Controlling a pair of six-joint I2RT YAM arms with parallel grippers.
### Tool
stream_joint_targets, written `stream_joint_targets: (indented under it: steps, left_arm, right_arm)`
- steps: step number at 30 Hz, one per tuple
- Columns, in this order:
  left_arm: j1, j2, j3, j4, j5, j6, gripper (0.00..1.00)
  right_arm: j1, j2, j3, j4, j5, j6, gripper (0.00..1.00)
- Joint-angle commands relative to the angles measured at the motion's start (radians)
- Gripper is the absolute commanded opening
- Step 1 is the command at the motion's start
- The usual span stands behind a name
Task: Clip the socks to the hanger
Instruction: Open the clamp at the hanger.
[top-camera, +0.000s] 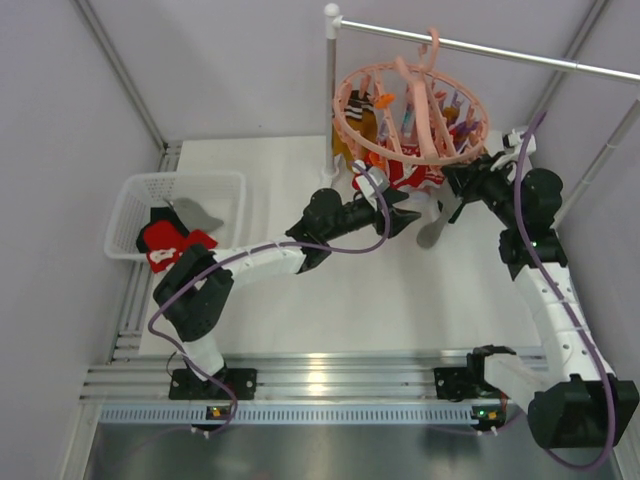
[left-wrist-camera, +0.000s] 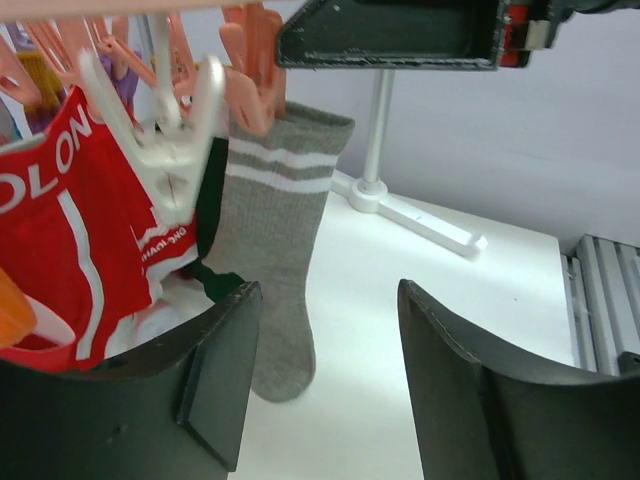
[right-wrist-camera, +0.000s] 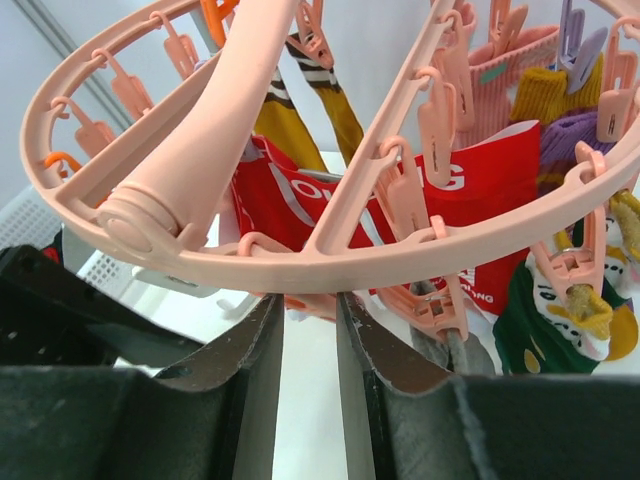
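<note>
Counting from the biggest thing down, you have one hanger (right-wrist-camera: 280, 268), hung by its hook on the rail (top-camera: 500, 50) near the middle of the scene. Its ring is well filled: at least six socks (right-wrist-camera: 495, 100) dangle from its clips (right-wrist-camera: 438, 110), among them a red sock (left-wrist-camera: 70, 230), a grey striped sock (left-wrist-camera: 275, 250), a green sock (right-wrist-camera: 540, 320) and a mustard sock (right-wrist-camera: 280, 125). So most of the job looks done.

One basket (top-camera: 185, 176) sits at the far left with at least two to go, a loose red sock (top-camera: 165, 245) and a loose grey sock (top-camera: 195, 213); more may hide beneath.

Your left gripper (left-wrist-camera: 328, 290) is spread wide and empty, just beside the grey striped sock. Your right gripper (right-wrist-camera: 310, 300) has its fingers nearly together right under the ring's rim; whether they pinch a clip there, you cannot tell.
</note>
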Motion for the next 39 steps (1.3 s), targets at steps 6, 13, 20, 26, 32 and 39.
stream_joint_targets:
  steps: [6, 13, 20, 26, 32, 39]
  left_arm:
    - [-0.034, -0.084, -0.063, 0.039, 0.015, -0.028, 0.63]
    - [-0.051, -0.059, -0.040, 0.045, 0.000, -0.008, 0.64]
    - [-0.052, -0.051, -0.029, 0.043, -0.011, -0.005, 0.65]
    - [-0.052, -0.028, 0.009, 0.063, -0.033, 0.011, 0.66]
    - [-0.051, 0.019, 0.094, 0.094, -0.080, 0.069, 0.66]
    - [-0.045, 0.088, 0.207, 0.109, -0.125, 0.101, 0.66]
  right_arm:
    - [0.015, 0.018, -0.007, 0.103, 0.037, 0.024, 0.27]
    - [0.035, 0.025, -0.019, 0.166, 0.049, 0.050, 0.35]
    - [0.063, -0.002, -0.030, 0.200, 0.066, 0.045, 0.37]
    - [0.077, -0.004, -0.048, 0.229, 0.072, 0.039, 0.20]
    - [0.078, -0.007, -0.038, 0.218, 0.077, 0.050, 0.00]
    - [0.077, -0.011, -0.009, 0.193, 0.065, 0.084, 0.00]
